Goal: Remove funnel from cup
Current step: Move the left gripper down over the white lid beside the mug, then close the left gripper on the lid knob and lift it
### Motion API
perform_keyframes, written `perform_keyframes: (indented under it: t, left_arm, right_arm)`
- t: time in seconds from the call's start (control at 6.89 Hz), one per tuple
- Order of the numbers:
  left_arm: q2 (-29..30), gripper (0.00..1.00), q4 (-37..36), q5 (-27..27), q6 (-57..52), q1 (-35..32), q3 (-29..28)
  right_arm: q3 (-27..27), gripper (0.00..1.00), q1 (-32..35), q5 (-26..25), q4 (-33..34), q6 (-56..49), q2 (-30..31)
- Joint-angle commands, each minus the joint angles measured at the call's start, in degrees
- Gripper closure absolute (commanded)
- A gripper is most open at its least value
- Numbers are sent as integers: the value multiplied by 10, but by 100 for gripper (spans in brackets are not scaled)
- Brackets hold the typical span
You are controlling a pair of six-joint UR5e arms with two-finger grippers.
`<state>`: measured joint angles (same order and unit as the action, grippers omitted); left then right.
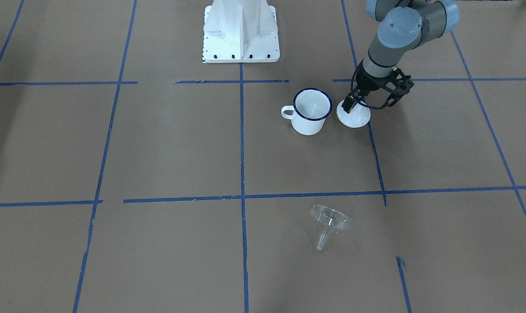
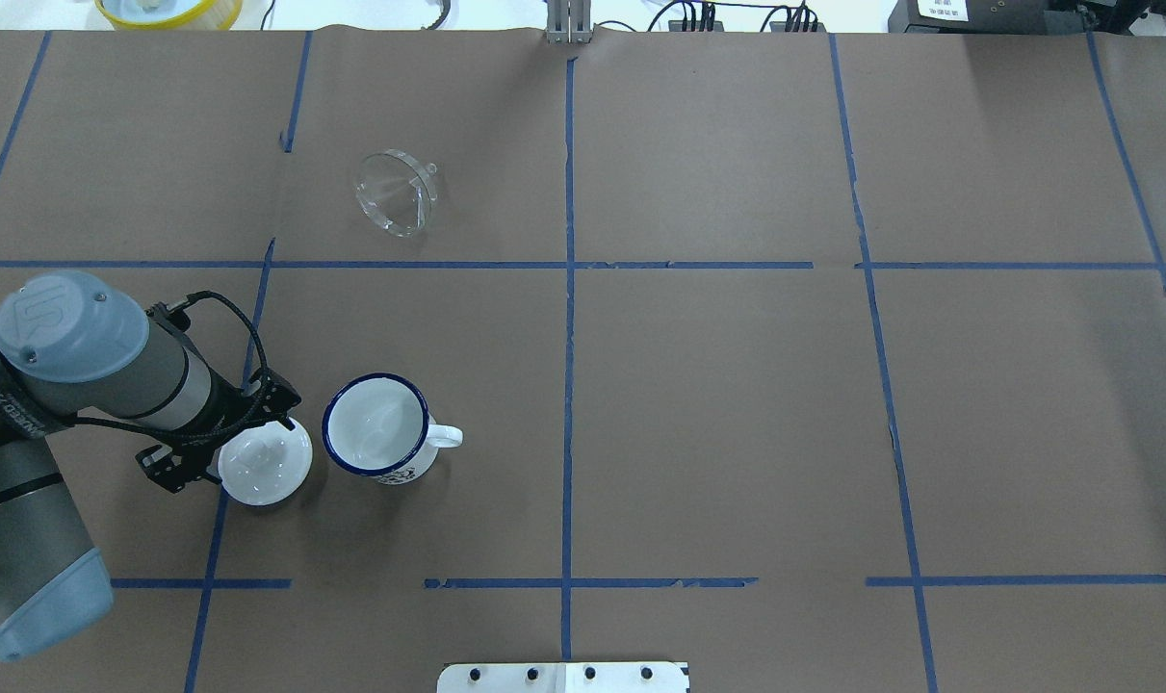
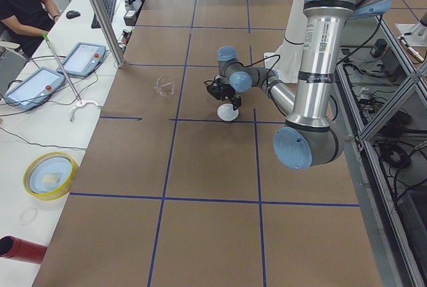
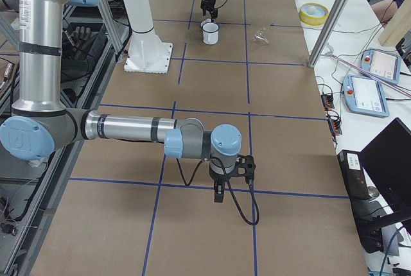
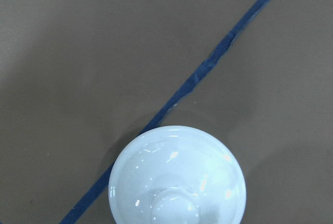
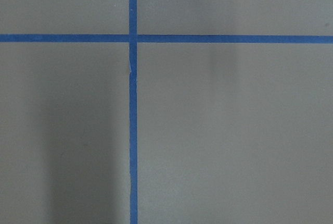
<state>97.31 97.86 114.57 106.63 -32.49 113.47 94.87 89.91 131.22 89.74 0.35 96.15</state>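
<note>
The clear plastic funnel [image 1: 330, 221] lies on its side on the brown paper, far from the cup and on the operators' side; it also shows in the overhead view [image 2: 397, 192]. The white mug with a blue rim [image 1: 311, 112] stands upright and empty [image 2: 378, 428]. My left gripper [image 1: 349, 105] is down over a white knobbed lid [image 1: 354, 116] that rests on the table right beside the mug. It is open. The left wrist view shows the lid [image 5: 177, 177] below it. My right gripper [image 4: 219, 194] hangs low over bare paper, far from all of these.
The white robot base [image 1: 241, 32] stands behind the mug. A yellow bowl [image 2: 168, 10] sits on the side table past the far edge. Blue tape lines [image 6: 132, 99] cross the paper. An operator's side table with tablets [image 3: 80, 60] runs along the far edge.
</note>
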Motion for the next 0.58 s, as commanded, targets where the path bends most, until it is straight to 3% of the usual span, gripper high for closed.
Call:
perform_keyframes:
  t: [0.0,0.44]
  left_arm:
    - [0,11,25,-38,3,2,-10]
    - [-2,37,29,-38,6,3,-15]
  right_arm:
    - [0,0,0,0,0,0,0]
    - [0,0,0,0,0,0,0]
